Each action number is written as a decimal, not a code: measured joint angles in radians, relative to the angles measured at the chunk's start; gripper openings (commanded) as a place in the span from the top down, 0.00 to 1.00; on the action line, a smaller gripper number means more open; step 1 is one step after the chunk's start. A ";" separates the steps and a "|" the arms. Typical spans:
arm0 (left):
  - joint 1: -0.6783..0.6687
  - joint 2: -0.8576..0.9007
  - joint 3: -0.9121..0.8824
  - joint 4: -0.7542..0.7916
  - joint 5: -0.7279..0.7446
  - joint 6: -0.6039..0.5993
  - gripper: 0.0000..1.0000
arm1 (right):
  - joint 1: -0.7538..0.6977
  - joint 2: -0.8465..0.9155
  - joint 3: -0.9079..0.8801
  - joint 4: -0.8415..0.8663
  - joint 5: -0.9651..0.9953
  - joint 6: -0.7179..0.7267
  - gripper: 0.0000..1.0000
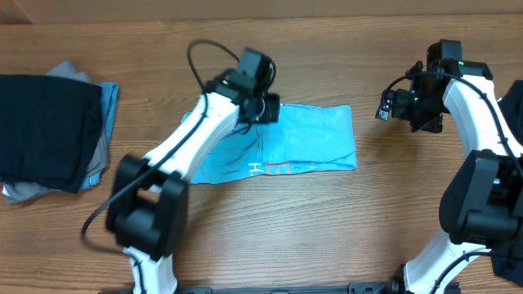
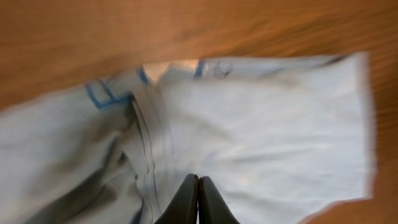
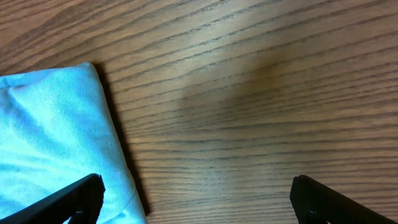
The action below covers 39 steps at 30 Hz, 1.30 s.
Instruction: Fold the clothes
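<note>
Blue shirt folded to a strip, final folds pending; left gripper shut above it, right gripper wide open alongside, dark pile looks already stacked.

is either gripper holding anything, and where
Right gripper: open, holding nothing. Left gripper: shut above the light blue T-shirt; it pinches no cloth.

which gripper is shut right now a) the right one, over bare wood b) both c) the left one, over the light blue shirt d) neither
c: the left gripper has its fingers pressed together above the light blue shirt, while the right gripper stands wide open over the table beside the shirt's edge.
</note>
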 measured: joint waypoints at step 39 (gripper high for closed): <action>0.378 -0.124 -0.238 -0.275 0.085 0.183 0.00 | 0.009 0.000 0.000 0.006 -0.248 -0.045 0.00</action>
